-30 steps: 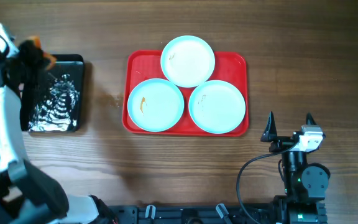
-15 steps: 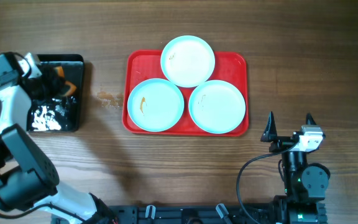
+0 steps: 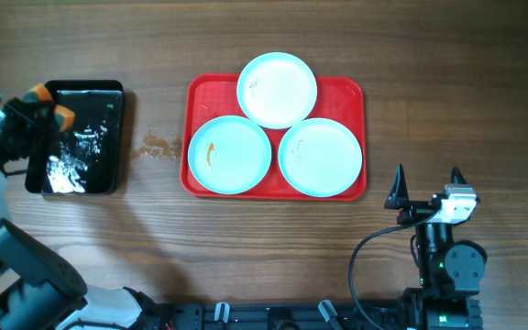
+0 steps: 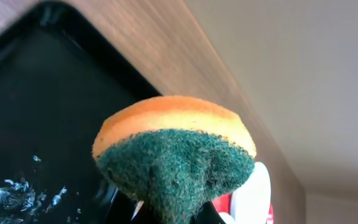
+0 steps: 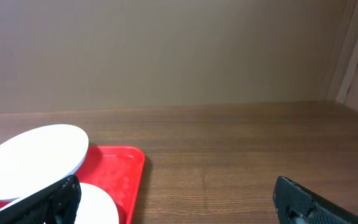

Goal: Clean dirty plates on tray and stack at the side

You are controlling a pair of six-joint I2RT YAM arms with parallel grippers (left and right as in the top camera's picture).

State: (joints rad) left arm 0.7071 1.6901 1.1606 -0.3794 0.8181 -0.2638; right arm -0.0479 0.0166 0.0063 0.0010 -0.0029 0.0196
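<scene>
Even, soft light; blurred close-up sponge (image 4: 176, 158)

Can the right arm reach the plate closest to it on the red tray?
Probably yes. The right arm has open, empty jaws beside the tray, with nothing between them and that plate.

Pale mint plates (image 3: 230, 155) are showing orange-brown smears against the red tray (image 3: 203, 95); the sponge (image 4: 178, 149) is showing orange over speckled green.

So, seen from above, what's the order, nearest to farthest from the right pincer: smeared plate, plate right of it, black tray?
1. Right-hand plate, on the red tray's right side.
2. Smeared plate, on its left side.
3. Black tray, far left.
</scene>
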